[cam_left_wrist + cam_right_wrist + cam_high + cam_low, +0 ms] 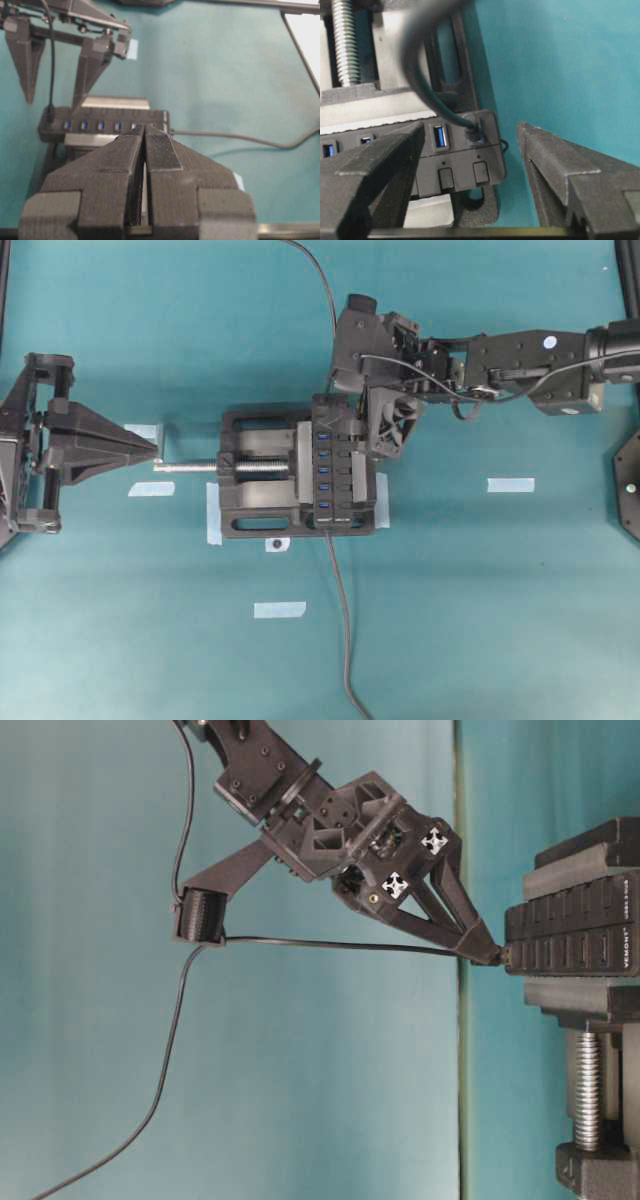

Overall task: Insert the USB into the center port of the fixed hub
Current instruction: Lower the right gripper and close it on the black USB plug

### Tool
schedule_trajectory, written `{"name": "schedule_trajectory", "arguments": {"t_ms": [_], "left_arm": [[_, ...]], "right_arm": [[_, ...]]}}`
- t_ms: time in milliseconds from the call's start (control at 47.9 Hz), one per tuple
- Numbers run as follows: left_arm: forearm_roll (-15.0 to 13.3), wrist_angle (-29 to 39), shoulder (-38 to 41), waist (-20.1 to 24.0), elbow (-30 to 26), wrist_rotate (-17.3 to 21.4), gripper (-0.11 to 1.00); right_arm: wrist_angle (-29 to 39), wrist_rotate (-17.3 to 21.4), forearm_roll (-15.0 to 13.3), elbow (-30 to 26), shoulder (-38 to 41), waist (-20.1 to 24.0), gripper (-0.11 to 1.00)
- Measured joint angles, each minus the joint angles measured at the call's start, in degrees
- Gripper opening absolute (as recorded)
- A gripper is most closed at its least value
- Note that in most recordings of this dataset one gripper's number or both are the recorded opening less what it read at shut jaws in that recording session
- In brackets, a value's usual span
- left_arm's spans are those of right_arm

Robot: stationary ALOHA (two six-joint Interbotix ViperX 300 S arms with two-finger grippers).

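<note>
The fixed hub point(333, 465) is a black strip with a row of blue ports, clamped in a vise. Its center port point(323, 470) is uncovered and shows blue point(100, 126). The USB point(472, 131), a small black plug on a thin dark cable, stands in the endmost socket, not the middle one. My right gripper point(470, 131) is open, with one finger point(395, 150) over the hub and the other point(545, 155) beyond the hub's end, neither touching the plug. In the overhead view it hangs over the hub's far end point(335, 408). My left gripper point(152, 448) is shut on nothing, left of the vise.
The black vise point(255, 480) has its screw point(190, 467) pointing at my left gripper. The hub's own cable point(342, 620) trails toward the near table edge. The USB's cable point(330, 945) runs through a guide point(200, 915) on the right arm. Tape strips point(510, 484) mark the teal table.
</note>
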Motion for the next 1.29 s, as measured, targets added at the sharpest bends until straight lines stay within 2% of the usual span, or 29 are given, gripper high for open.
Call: {"name": "schedule_trajectory", "arguments": {"t_ms": [250, 438, 772, 897, 1294], "left_arm": [[-0.1, 0.1, -0.1, 0.0, -0.1, -0.1, 0.01], [0.0, 0.1, 0.0, 0.0, -0.1, -0.1, 0.01], [0.0, 0.1, 0.0, 0.0, -0.1, -0.1, 0.01], [0.0, 0.1, -0.1, 0.0, 0.0, -0.1, 0.01], [0.0, 0.0, -0.1, 0.0, 0.0, -0.1, 0.01]], "right_arm": [[0.0, 0.0, -0.1, -0.7, 0.4, 0.0, 0.62], [0.1, 0.0, -0.1, -0.7, 0.5, 0.0, 0.50], [-0.2, 0.0, -0.1, -0.7, 0.5, 0.4, 0.13], [-0.3, 0.0, -0.3, -0.7, 0.5, 0.4, 0.09], [0.9, 0.1, 0.4, -0.7, -1.4, 0.9, 0.09]]}}
